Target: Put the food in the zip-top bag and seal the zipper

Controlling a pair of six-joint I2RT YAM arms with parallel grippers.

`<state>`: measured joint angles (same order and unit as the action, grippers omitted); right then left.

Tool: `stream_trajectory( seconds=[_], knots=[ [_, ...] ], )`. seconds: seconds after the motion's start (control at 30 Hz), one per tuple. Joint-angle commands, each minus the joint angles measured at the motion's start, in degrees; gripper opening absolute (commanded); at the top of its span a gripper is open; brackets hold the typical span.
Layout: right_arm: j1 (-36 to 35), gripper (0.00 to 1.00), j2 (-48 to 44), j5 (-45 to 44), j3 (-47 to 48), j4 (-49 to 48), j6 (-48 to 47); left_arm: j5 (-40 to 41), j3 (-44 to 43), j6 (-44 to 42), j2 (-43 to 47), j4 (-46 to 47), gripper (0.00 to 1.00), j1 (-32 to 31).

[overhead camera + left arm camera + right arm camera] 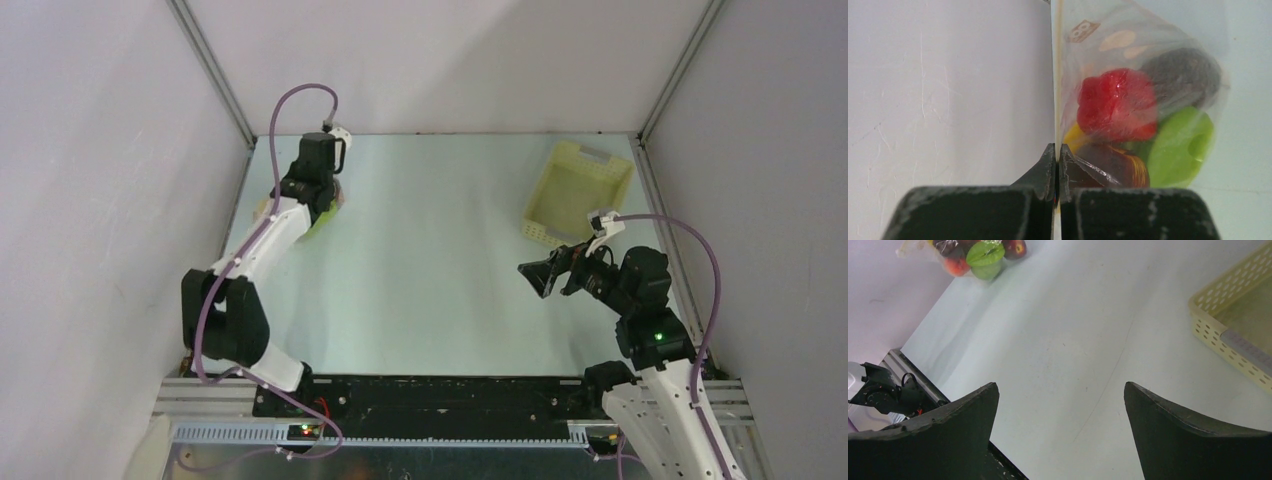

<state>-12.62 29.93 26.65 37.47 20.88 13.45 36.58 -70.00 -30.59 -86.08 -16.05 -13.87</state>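
Two grippers are in view, one engaged and one idle.

**Left gripper.** The left gripper (1057,150) sits at the far left corner of the table (430,290), close to the side wall (110,170). Its two fingers are pressed together with no visible gap. They pinch the zipper (1058,75), which the left wrist view shows edge-on as a thin whitish line rising from the fingertips. The frames do not show whether the strip is sealed along its full length.

**Zip-top bag.** The zip-top bag (1153,45) extends to the right of the pinched edge. The food is inside it, packed close together:
- a red piece (1115,102) in the middle;
- a dark grey piece (1185,75) above and to the right of it;
- a green piece (1180,145) at the lower right;
- a yellow piece (1073,136) just beside the fingertips.

**Right gripper.** The right gripper (1060,390) hovers above the right half of the table, well apart from the bag. Its fingers are spread wide and hold nothing.

**Basket.** The pale yellow perforated basket (540,225) stands at the far right of the table, near the right gripper.
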Motion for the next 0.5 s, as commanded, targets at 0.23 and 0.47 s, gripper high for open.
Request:
stream_trajectory(
  seconds=[0.23, 0.47],
  knots=[
    [1.17, 0.99, -0.61, 2.12, -0.47, 0.44, -0.44, -3.43, -13.69, -1.28, -6.52, -3.74, 0.02, -0.88],
    [1.41, 0.99, -0.56, 3.62, -0.82, 0.05, -0.12, -4.08, -8.67, 1.75, -13.20, -4.86, 0.09, -8.65]
  ],
)
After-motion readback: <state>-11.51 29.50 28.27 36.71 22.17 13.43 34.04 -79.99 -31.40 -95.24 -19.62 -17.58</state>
